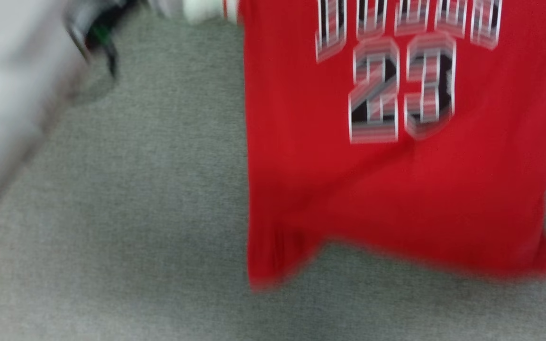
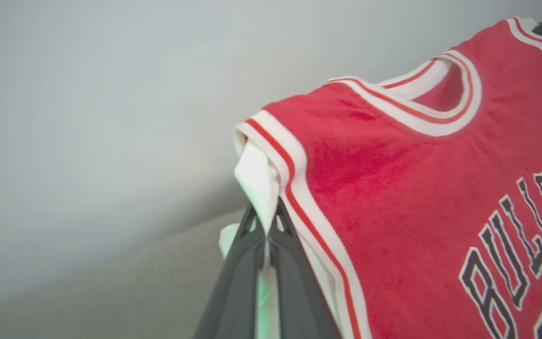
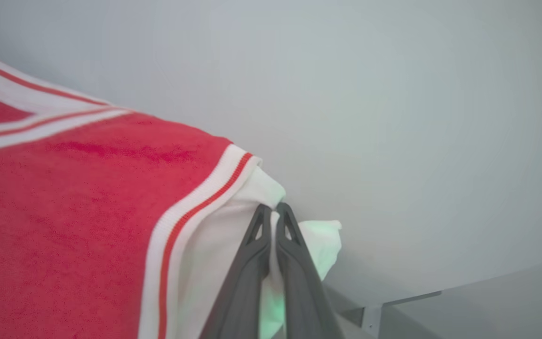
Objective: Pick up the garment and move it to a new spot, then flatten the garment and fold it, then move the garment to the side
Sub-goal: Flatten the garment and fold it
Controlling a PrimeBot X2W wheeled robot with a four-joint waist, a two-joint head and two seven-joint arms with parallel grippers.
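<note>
The garment (image 1: 301, 189) looks blurred (top cut off).

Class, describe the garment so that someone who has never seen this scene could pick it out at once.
Look above the grey carpet. There the garment hangs spread between the left gripper and the right gripper, each shut on a white sleeve. It is the one bright red thing, lettered BULLS and 23 across the front.
</note>
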